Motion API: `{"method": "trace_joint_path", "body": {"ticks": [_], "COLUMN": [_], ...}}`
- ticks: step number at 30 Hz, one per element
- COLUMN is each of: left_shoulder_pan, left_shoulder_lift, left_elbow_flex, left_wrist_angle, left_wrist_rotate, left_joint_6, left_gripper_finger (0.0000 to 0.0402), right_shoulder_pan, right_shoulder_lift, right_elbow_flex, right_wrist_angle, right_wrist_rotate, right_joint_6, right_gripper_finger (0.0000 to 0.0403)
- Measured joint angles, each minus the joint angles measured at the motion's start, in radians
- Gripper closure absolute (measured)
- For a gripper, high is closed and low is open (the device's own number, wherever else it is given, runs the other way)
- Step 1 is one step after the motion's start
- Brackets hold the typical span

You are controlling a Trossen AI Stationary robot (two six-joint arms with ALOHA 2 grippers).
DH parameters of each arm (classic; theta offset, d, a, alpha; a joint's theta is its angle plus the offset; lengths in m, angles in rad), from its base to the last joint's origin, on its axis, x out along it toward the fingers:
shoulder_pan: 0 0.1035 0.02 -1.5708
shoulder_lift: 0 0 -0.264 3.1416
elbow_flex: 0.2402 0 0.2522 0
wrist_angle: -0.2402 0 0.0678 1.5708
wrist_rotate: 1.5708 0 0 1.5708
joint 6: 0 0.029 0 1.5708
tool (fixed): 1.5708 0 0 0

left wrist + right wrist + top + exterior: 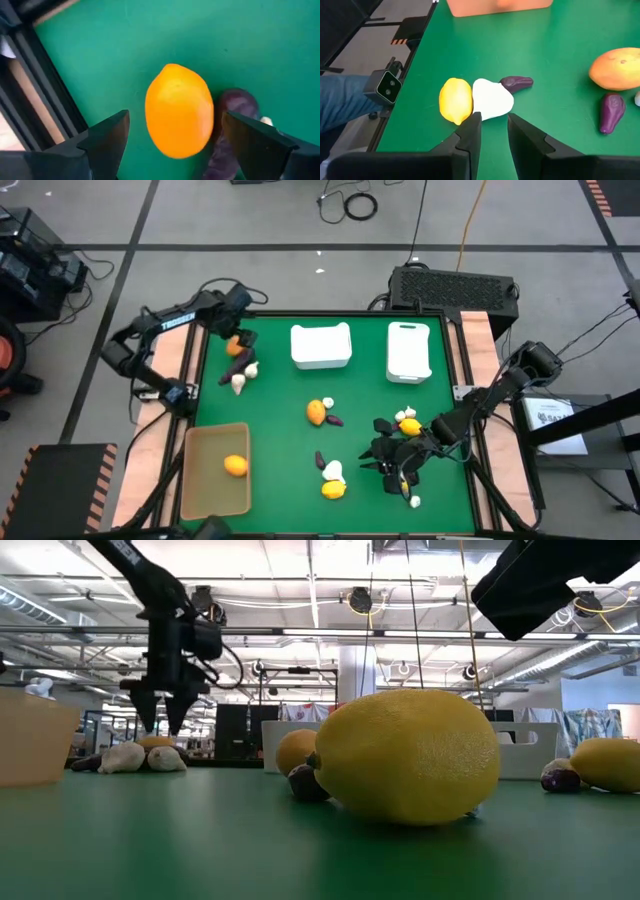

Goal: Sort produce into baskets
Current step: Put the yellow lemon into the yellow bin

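Orange fruit (178, 111) sits between the left gripper's (176, 145) wide-open jaws.
Eggplant (231, 130) touches it; right gripper (493, 131) narrow, empty, near garlic (492, 99).

Words you can read: just one, on the left arm

In the high view, the left arm (178, 319) has white letters on its dark side, and they look like the brand name "TROSSEN", but they are very small and the end is hard to make out. A white sheet of paper (556, 420) lies beside the desk on the right and has dark marks on it, but they are too small to read. The low view shows white letters on the arm near the top left corner, cut off and too blurry to read. The wrist views show no words or numbers.
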Motion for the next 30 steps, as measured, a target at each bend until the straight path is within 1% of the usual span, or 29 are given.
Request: {"method": "trace_joint_path", "body": {"ticks": [10, 15, 17, 25, 30], "left_shoulder_pan": [0.000, 0.000, 0.000, 0.000, 0.000], "left_shoulder_lift": [0.095, 0.109, 0.109, 0.109, 0.109], "left_elbow_flex": [0.000, 0.000, 0.000, 0.000, 0.000], "left_wrist_angle": [-0.001, 0.000, 0.000, 0.004, 0.006], "left_wrist_rotate": [0.031, 0.029, 0.028, 0.027, 0.023], "left_joint_6": [0.043, 0.044, 0.044, 0.044, 0.044], "left_gripper_finger": [0.0077, 0.0080, 0.0089, 0.0148, 0.0155], "right_shoulder_pan": [0.000, 0.000, 0.000, 0.000, 0.000], "right_shoulder_lift": [0.000, 0.000, 0.000, 0.000, 0.000], "right_elbow_flex": [0.000, 0.000, 0.000, 0.000, 0.000], "right_wrist_angle": [0.000, 0.000, 0.000, 0.000, 0.000], "right_wrist_rotate": [0.000, 0.000, 0.000, 0.001, 0.001], "right_joint_6": [-0.010, -0.026, -0.026, -0.029, -0.027], "right_gripper_finger": [0.0316, 0.0316, 0.0316, 0.0316, 0.0316]}}
